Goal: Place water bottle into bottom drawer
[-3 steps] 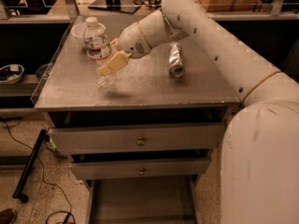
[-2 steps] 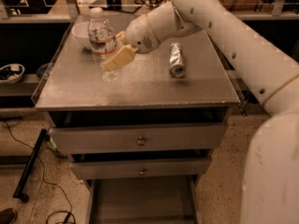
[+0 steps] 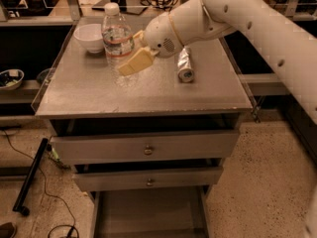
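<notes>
Grey brushed metal forms the cabinet top [image 3: 148, 95], dully reflective and edged on the left by a clear rim, above a pale speckled floor [image 3: 257, 182] where dark cables [image 3: 29, 182] trail at the left. The water bottle [image 3: 117, 36] is held upright in the air above the back left of the top, just beside a white bowl [image 3: 89, 36]; its white-and-red label carries print too small to read. The gripper [image 3: 132, 61] reaches in from the right against the bottle's lower body, and grips it. A silver can [image 3: 185, 66] lies on its side to the right. The bottom drawer [image 3: 148, 212] is pulled out beneath two knobbed drawers [image 3: 147, 148].
</notes>
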You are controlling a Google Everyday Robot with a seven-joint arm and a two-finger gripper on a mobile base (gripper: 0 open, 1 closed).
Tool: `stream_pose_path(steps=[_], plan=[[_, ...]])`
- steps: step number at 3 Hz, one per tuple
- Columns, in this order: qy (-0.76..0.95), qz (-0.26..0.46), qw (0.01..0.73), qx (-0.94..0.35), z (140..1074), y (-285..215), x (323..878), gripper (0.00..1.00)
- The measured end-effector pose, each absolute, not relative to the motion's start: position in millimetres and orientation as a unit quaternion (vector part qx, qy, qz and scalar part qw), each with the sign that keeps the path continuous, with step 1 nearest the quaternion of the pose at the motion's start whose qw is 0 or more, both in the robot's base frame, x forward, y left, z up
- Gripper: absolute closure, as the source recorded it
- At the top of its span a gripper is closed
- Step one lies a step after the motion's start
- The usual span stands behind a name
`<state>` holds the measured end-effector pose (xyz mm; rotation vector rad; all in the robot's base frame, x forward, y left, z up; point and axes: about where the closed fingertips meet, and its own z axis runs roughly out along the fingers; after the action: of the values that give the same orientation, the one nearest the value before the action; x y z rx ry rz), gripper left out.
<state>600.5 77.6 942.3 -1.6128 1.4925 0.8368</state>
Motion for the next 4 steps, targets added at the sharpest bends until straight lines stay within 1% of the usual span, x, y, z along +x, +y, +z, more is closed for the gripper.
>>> stream_pose_path(steps=[1, 2, 3, 4], plan=[[0.594, 0.320, 0.387, -0.628, 948, 70, 578, 1.00], [0.607, 0.311, 0.381, -0.625, 952, 64, 536, 1.00], [0.616, 0.308, 0.376, -0.620, 951, 60, 508, 1.00], [0.616, 0.269, 0.367, -0.643, 938, 56, 475, 1.00]])
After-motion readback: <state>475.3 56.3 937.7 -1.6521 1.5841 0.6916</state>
